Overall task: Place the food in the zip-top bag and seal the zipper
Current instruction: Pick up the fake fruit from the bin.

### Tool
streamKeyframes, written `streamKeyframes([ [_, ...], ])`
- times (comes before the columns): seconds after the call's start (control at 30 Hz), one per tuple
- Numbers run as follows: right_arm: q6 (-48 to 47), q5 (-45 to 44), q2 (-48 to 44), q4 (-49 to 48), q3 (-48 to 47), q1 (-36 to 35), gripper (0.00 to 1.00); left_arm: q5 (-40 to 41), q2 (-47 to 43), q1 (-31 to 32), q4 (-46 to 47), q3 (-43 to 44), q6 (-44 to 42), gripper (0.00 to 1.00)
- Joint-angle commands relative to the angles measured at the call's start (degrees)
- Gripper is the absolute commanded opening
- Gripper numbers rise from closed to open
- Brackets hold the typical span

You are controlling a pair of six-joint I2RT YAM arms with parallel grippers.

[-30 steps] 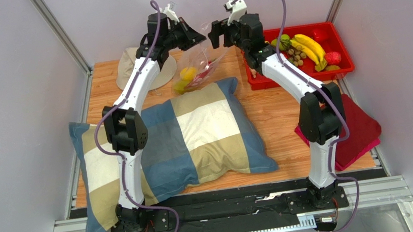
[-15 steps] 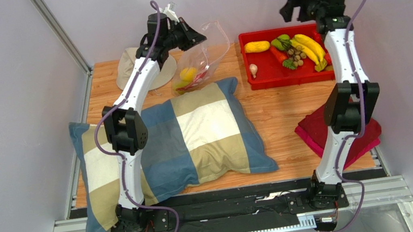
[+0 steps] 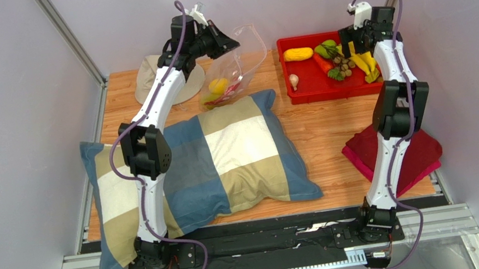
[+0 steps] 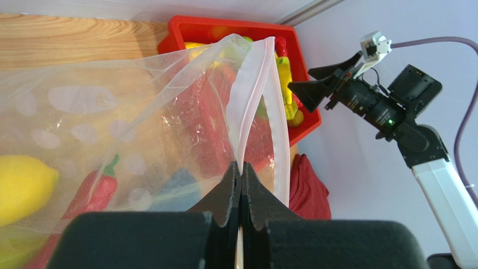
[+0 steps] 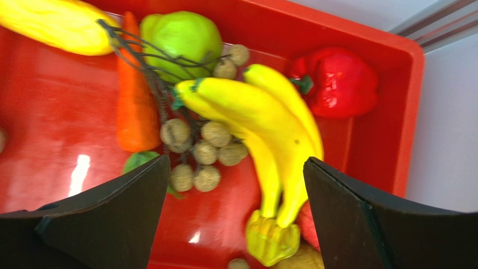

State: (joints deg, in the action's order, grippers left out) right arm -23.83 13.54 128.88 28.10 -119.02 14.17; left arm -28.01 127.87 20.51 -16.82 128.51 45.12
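Observation:
The clear zip-top bag [image 3: 234, 71] hangs at the table's back, held up by my left gripper [image 3: 227, 42], which is shut on its pale zipper strip [image 4: 247, 112]. A yellow lemon [image 4: 22, 188] and a red chili [image 4: 92, 190] lie inside the bag. My right gripper [image 3: 359, 45] is open and empty, low over the red tray [image 3: 307, 89]. Its fingers straddle the yellow bananas [image 5: 269, 117]. Beside them lie a tan bunch [image 5: 205, 151], an orange carrot [image 5: 134, 106], a green fruit [image 5: 179, 36], a red pepper [image 5: 336, 84] and a yellow piece [image 5: 56, 25].
A checked pillow [image 3: 224, 158] covers the table's middle and left. A beige bucket hat [image 3: 154, 79] lies behind the left arm. A red cloth [image 3: 409, 152] sits at the front right. Walls close in on three sides.
My right gripper swung from the bag's mouth over to the red tray and has come down over the bananas. The left gripper and the bag have stayed in place.

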Motion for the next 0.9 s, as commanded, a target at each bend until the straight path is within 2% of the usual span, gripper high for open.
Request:
streamKeyframes([
  [0.0,-6.2,-2.8,2.1,-2.9,-5.1,1.0,0.93,-0.7,-0.2,0.1,2.8,0.4,0.4,0.00],
  [0.3,-8.9,-3.0,8.8,-6.3,-9.4,1.0,0.91,-0.6,-0.1,0.1,2.8,0.4,0.1,0.00],
  [0.57,-10.8,1.8,12.3,-8.6,-9.1,0.9,0.83,-0.6,0.0,-0.2,2.5,0.3,-0.3,0.00],
  [0.67,-11.2,2.8,12.8,-8.3,-9.2,0.9,0.75,-0.6,0.0,-0.3,2.6,0.3,-0.5,0.00],
  [0.77,-11.1,3.1,12.8,-8.2,-9.3,0.9,0.56,-0.6,0.2,-0.5,2.5,0.3,-0.4,0.00],
  [0.8,-10.8,3.0,12.6,-8.4,-9.2,0.9,0.44,-0.6,0.2,-0.5,2.5,0.3,-0.3,0.00],
  [0.87,-10.8,2.9,12.1,-8.4,-8.8,1.0,0.34,-0.6,0.2,-0.5,2.5,0.4,-0.3,0.00],
])
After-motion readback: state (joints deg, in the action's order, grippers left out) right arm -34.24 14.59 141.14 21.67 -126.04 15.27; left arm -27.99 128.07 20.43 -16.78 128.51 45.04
